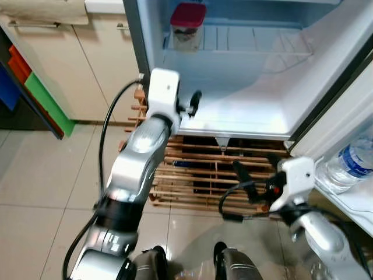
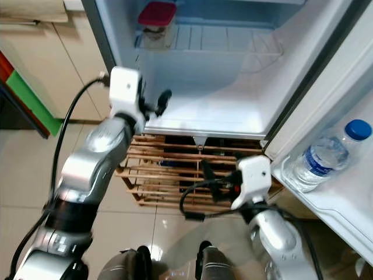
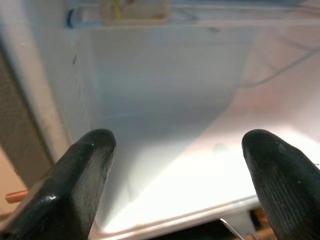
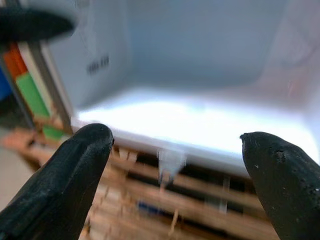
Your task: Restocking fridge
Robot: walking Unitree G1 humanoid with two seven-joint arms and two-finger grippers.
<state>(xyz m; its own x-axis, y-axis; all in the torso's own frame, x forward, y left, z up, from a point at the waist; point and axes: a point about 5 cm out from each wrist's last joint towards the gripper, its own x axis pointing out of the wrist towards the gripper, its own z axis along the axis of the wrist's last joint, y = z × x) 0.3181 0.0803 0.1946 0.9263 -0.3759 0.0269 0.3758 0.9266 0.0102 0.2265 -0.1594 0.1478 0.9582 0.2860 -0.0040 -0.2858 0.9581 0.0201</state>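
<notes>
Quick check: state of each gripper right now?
Left gripper: open, empty, at the front edge of the fridge floor.
Right gripper: open, empty, low before the wooden crate.

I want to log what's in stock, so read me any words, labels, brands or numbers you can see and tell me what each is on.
None can be read.
Clear plastic water bottle with a blue cap in the fridge door shelf: blue label, print too small.
Grey inner fridge wall: a dark marking, too blurred.
Red-lidded clear container on the wire shelf: no legible text.
</notes>
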